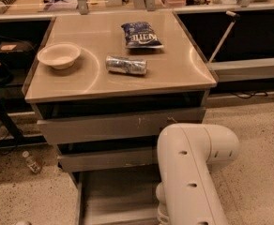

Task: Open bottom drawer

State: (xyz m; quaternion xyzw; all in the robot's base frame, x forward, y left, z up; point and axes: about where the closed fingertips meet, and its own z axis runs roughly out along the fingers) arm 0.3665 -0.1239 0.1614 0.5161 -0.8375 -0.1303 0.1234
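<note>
The bottom drawer (pixel 118 196) is the lowest of the grey cabinet's three. It stands pulled out toward me, and its shallow grey tray shows below the middle front (pixel 104 159). My white arm (pixel 193 172) reaches down in front of the cabinet's right side, over the drawer's right part. My gripper is out of view, hidden under the arm at the bottom edge of the camera view.
The top drawer front (pixel 104 125) has white scratch marks. On the cabinet top (pixel 174 74) sit a white bowl (pixel 58 55), a crushed can (pixel 126 65) and a blue chip bag (pixel 140 34). A small bottle (pixel 32 162) lies on the floor at the left.
</note>
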